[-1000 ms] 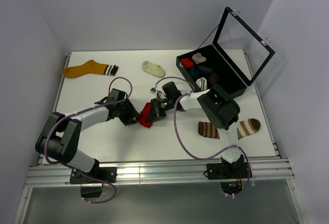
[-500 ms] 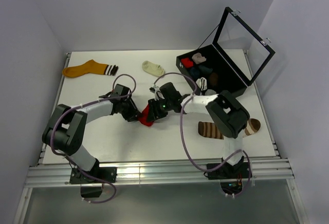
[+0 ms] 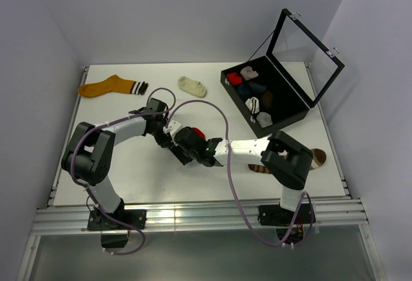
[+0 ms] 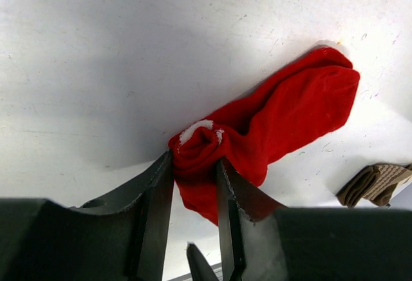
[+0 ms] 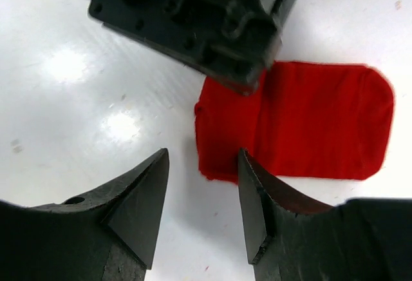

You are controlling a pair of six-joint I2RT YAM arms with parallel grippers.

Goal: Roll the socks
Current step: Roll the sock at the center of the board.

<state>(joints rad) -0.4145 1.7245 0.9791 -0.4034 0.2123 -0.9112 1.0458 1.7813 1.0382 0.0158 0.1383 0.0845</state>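
Left wrist view: the left gripper (image 4: 193, 162) pinches the red sock's (image 4: 290, 113) rolled end. The right gripper (image 5: 203, 155) hangs spread at the sock's near side.

Seeing left arm (image 3: 122, 129) bent sharply at the elbow, forearm stretched up and right toward mid-table. Left gripper (image 4: 194, 165) pinched narrow on the rolled end of the red sock (image 4: 277, 120), fingers low at the surface. Right arm (image 3: 248, 147) folded at the elbow, forearm laid out leftward across the front. Right gripper (image 5: 202, 158) spread apart, nothing between the fingers, tips just beside the left gripper's housing.
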